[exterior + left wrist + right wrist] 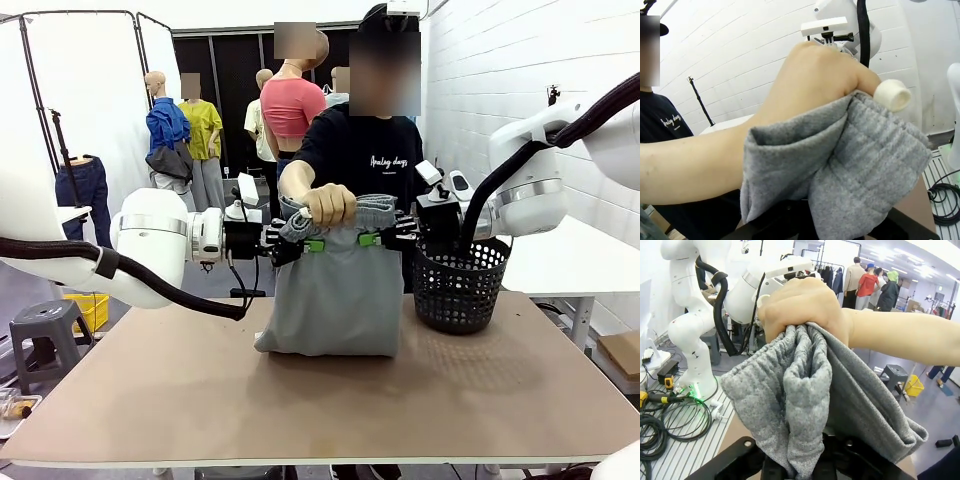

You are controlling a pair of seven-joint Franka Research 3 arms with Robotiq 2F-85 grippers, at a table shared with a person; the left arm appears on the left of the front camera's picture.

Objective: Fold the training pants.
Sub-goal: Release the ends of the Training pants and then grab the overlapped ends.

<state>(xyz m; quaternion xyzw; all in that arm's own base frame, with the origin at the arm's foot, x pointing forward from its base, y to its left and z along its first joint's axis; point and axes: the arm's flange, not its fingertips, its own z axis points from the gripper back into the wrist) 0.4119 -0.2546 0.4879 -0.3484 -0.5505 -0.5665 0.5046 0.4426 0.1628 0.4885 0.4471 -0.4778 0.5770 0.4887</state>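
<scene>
The left gripper [300, 244] clamps the training pants [335, 290] at the waistband beside a person's hand [330, 205]; the right gripper [383, 238] holds the other corner, and a slack hold could drop that corner.

A flat, light brown rectangular table [300, 410] carries two things. The bottom fold of the light grey soft jersey training pants [335, 300] rests on it near the middle, toward the far edge. A round black mesh basket [458, 290] stands upright just beside them, on the robot's right.
</scene>
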